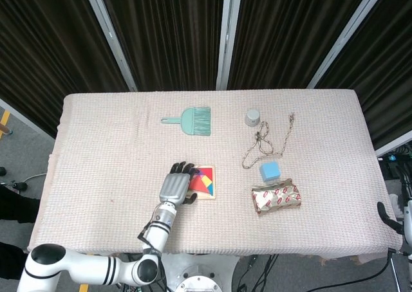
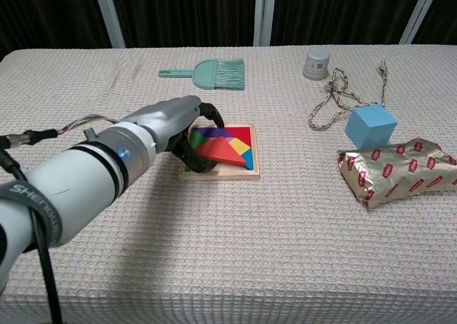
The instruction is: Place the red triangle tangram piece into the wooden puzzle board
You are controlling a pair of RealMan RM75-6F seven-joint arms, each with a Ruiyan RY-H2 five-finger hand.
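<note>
The wooden puzzle board (image 2: 232, 173) lies near the middle of the table with several coloured pieces in it, and it also shows in the head view (image 1: 213, 182). The red triangle (image 2: 213, 151) sits tilted over the board's near left part, its left end raised. My left hand (image 2: 178, 128) reaches over the board's left edge and pinches that triangle between thumb and fingers. From above, the left hand (image 1: 174, 186) hides the board's left side. My right hand shows only at the right edge of the head view.
A teal brush (image 2: 214, 74) lies behind the board. To the right are a grey cap (image 2: 317, 63), a coiled rope (image 2: 343, 95), a blue cube (image 2: 370, 124) and a shiny printed packet (image 2: 396, 168).
</note>
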